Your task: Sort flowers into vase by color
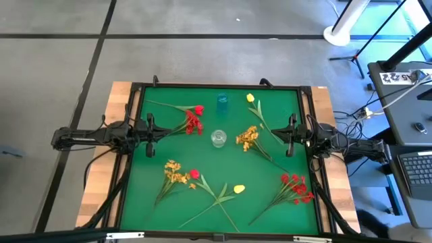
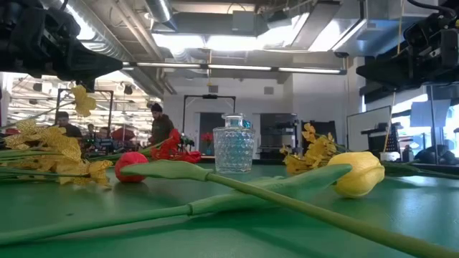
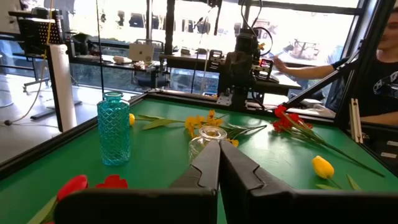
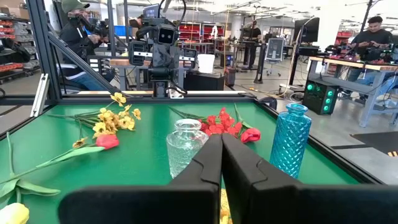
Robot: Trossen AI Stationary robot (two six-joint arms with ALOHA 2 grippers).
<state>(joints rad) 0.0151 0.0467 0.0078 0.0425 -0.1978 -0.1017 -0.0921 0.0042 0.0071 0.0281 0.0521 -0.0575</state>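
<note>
Flowers lie flat on the green table mat (image 1: 270, 223). A red cluster with a red bud (image 1: 194, 120) lies far left, and a yellow bud (image 1: 250, 98) lies at the far edge. One yellow-orange cluster (image 1: 247, 138) lies in the middle and another (image 1: 175, 173) near left, beside a red bud (image 1: 194, 174). A second yellow bud (image 1: 238, 190) and a red cluster (image 1: 295, 186) lie near right. A clear glass vase (image 1: 218, 138) stands at the centre, with a blue vase (image 1: 222, 102) beyond it. My left gripper (image 1: 156, 129) and right gripper (image 1: 287, 132) hover shut at the mat's sides, both pointing at the clear vase.
A raised dark frame (image 1: 135, 135) borders the mat, with wooden table edges (image 1: 101, 169) outside it. Free green surface lies between the flower groups. People stand and sit at benches in the room beyond the table.
</note>
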